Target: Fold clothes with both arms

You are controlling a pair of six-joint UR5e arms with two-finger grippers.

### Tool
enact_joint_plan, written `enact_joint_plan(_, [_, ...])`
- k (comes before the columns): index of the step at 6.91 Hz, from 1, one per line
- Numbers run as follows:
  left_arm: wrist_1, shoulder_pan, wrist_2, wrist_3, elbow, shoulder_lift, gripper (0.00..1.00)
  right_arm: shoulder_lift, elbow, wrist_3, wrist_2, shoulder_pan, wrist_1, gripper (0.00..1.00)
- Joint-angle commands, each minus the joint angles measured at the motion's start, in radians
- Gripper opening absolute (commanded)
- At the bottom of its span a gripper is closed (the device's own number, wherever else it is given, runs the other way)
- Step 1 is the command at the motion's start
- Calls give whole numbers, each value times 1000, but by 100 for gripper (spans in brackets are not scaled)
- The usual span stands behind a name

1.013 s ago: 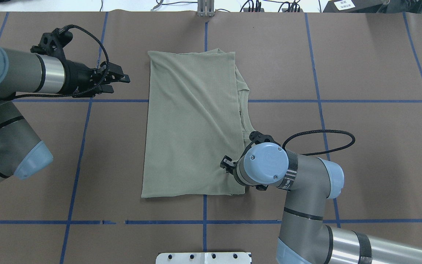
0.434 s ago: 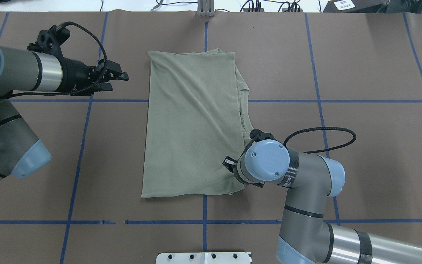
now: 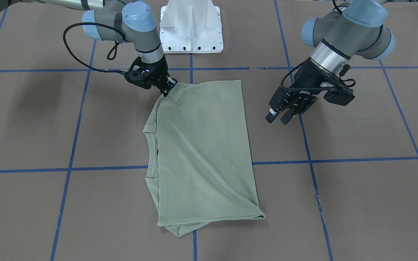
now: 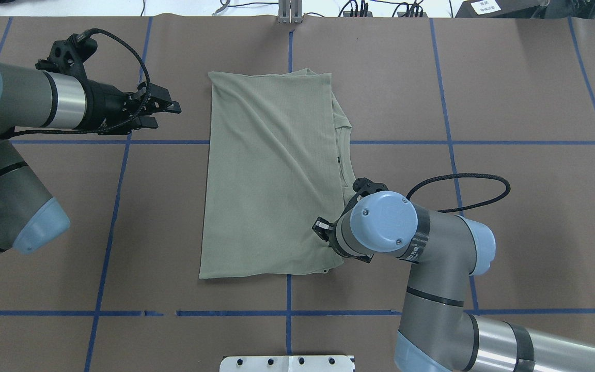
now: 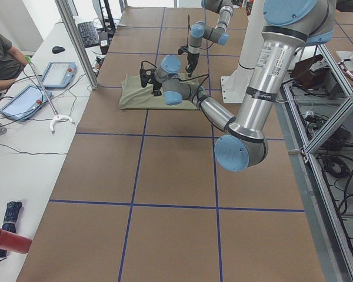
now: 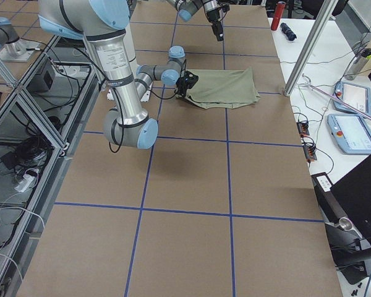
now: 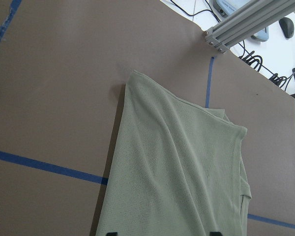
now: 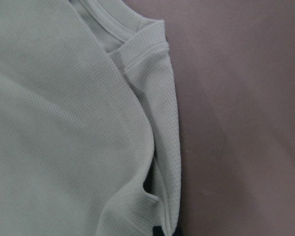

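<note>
While I watch the front-facing feed, the sage-green shirt [image 3: 201, 152] lies folded into a tall rectangle at the middle of the frame on the brown table [image 3: 357, 203]. The right gripper [image 3: 166, 90] sits at the shirt's upper left corner. Its fingers are pinched together on the fabric, and the cloth rises a little toward them. My right wrist feed agrees: the ribbed collar [image 8: 118, 22] and folded layers fill the left of the picture, with a dark fingertip [image 8: 164, 232] at the bottom edge against the fabric. On the overhead feed that gripper is mostly hidden beneath the right arm [image 4: 432, 248], at the shirt's lower right corner.

I see the left gripper [image 3: 278, 116] at the right of the front-facing frame, beside the shirt's right edge but apart from it, fingers spread and grasping nothing. Overhead, it sits in the upper left and points toward the shirt's top left corner, with bare table between them. Its wrist feed looks across the shirt, and its two fingertips show wide apart at the bottom edge. Blue tape lines [image 3: 339, 160] cross the table, and a white pedestal [image 3: 191, 29] stands at the top centre of the front-facing frame.
</note>
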Motion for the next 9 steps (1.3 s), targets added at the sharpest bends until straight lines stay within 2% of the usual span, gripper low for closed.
enact_joint_plan(1, [2, 12, 8, -130, -33, 16, 70, -68, 91, 2, 10, 0, -1, 0])
enact_joint_plan(2, [2, 52, 12, -225, -86, 52, 70, -97, 139, 5, 23, -6, 1, 0])
enact_joint_plan(3, [2, 98, 52, -294, -152, 109, 70, -102, 148, 7, 25, -18, 1, 0])
enact_joint_plan(4, [55, 192, 137, -392, -207, 137, 70, -104, 156, 7, 28, -20, 1, 0])
enact_joint_plan(5, [190, 316, 256, -428, -250, 135, 70, -120, 174, 7, 37, -21, 2, 0])
enact_joint_plan(6, [214, 413, 334, -465, -246, 141, 70, -121, 175, 7, 37, -23, 2, 0])
enact_joint_plan(7, [217, 487, 372, -518, -229, 144, 70, -122, 175, 7, 37, -23, 2, 0])
enact_joint_plan(9, [223, 541, 396, -529, -186, 140, 69, -122, 173, 7, 37, -23, 4, 0])
